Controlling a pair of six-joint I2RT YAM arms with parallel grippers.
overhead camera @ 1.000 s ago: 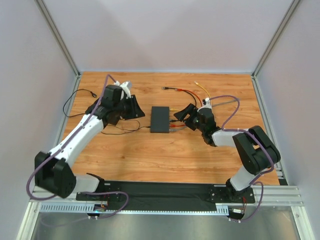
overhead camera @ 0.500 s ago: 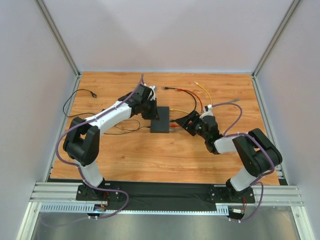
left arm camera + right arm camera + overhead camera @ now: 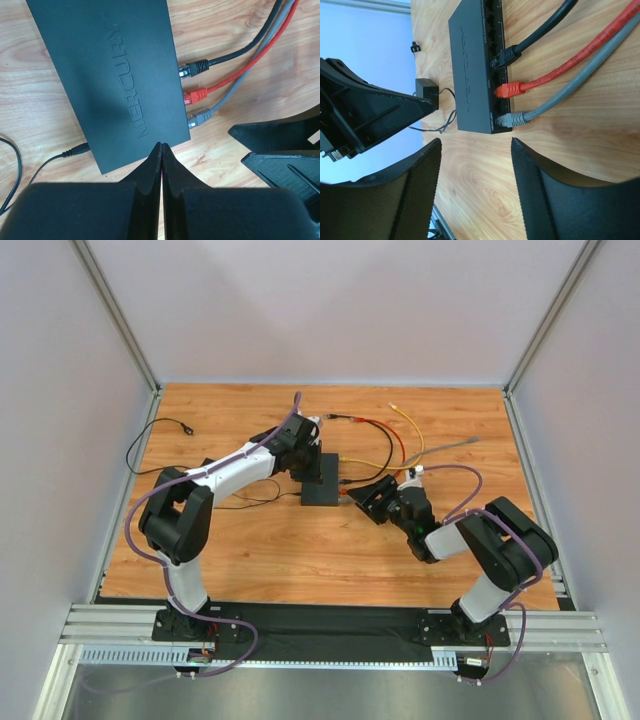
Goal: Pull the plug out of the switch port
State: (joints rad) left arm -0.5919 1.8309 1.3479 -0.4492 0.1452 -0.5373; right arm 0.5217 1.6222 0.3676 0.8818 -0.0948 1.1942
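Since a second ago my left arm (image 3: 235, 468) has swung in from the 9 o'clock side of the desk (image 3: 250, 540) to the Mercury switch (image 3: 322, 482), and the right fingers (image 3: 476, 150) have shifted a little. The switch lies flat mid-desk, with its ports facing 3 o'clock. The left fingers (image 3: 161, 159) are pressed together over its edge. I'd pin the box with them, though I can't tell if they touch it. The right fingers are spread with nothing between them, and the port row is at their 12 o'clock. The black plug (image 3: 502, 56), red plug (image 3: 510, 90) and grey plug (image 3: 512, 119) are all seated. The grey plug is nearest, just beyond the gap. I'd close on its boot and draw straight out along the cable, without twisting.
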